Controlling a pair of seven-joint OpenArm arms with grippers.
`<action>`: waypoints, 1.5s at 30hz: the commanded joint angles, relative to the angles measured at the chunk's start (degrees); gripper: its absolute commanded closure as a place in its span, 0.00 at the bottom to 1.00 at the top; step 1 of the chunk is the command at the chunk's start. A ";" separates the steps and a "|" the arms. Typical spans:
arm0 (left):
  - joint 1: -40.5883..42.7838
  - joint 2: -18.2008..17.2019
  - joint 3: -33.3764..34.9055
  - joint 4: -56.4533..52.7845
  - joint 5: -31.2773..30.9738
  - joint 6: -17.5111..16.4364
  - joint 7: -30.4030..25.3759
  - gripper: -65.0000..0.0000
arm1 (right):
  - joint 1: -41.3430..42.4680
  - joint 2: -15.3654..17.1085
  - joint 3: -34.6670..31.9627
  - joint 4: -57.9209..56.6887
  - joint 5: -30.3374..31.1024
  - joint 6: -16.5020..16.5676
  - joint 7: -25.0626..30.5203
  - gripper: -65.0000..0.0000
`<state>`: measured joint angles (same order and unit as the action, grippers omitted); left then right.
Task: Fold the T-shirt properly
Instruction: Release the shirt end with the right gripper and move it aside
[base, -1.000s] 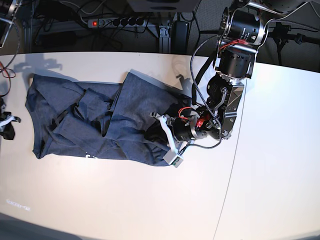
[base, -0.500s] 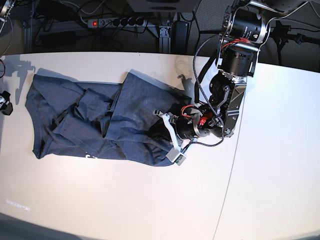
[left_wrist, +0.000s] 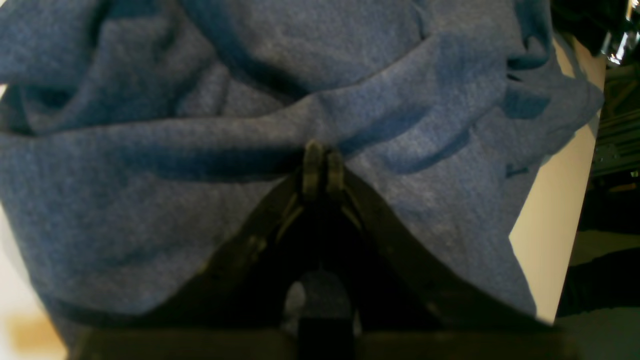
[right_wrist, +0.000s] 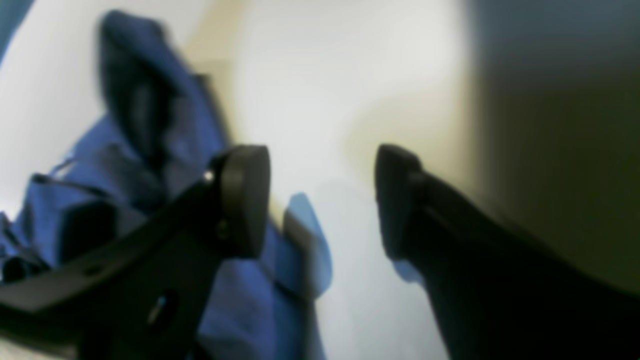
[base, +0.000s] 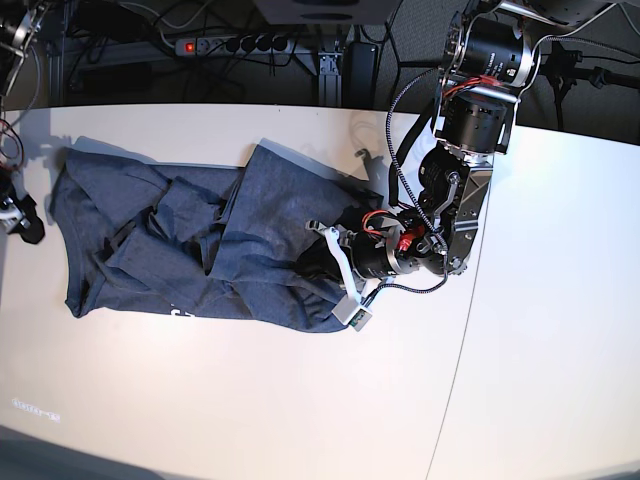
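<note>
Lying crumpled across the white table (base: 250, 400), the T-shirt (base: 200, 250), long axis running left to right in the base view, white lettering peeking out at its near hem.

Pinching a ridge of cloth, the left gripper (left_wrist: 318, 165): jaws pressed together with only fabric between them, at the garment's right end in the base view (same gripper at (base: 318, 262)). Bunching up around that pinch, folds of heathered blue-grey knit.

Hanging at the far left edge of the base view, the right gripper (right_wrist: 320, 200), jaws standing wide apart and holding nothing, just off the shirt's left end (barely visible at (base: 18, 215)). Blurring that wrist view too much to say whether a pad is touching the cloth.

Turning on this: shirt stretching between 2 arms, left arm already gripping 1 end, right arm nearest the opposite, free end. Judging the next move as needing the right gripper to take that end before any lifting or spreading.
</note>
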<state>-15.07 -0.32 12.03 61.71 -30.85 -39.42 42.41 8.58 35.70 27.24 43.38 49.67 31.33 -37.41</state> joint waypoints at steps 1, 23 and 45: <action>-1.40 0.28 -0.07 1.01 -1.07 -0.58 -0.94 1.00 | 1.07 0.63 -1.38 0.22 -1.16 0.22 -2.49 0.47; -1.42 -1.77 -0.07 1.01 -1.33 -0.58 0.31 1.00 | 4.44 0.61 -21.51 0.28 -3.37 0.15 -8.09 0.47; -3.67 -1.77 -3.80 1.03 -13.11 -0.58 12.41 1.00 | 4.76 0.68 -22.56 1.07 -13.25 0.15 -4.59 1.00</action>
<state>-17.08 -2.20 8.32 61.71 -43.05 -39.42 55.66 13.65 36.16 5.37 44.69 40.75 31.31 -37.98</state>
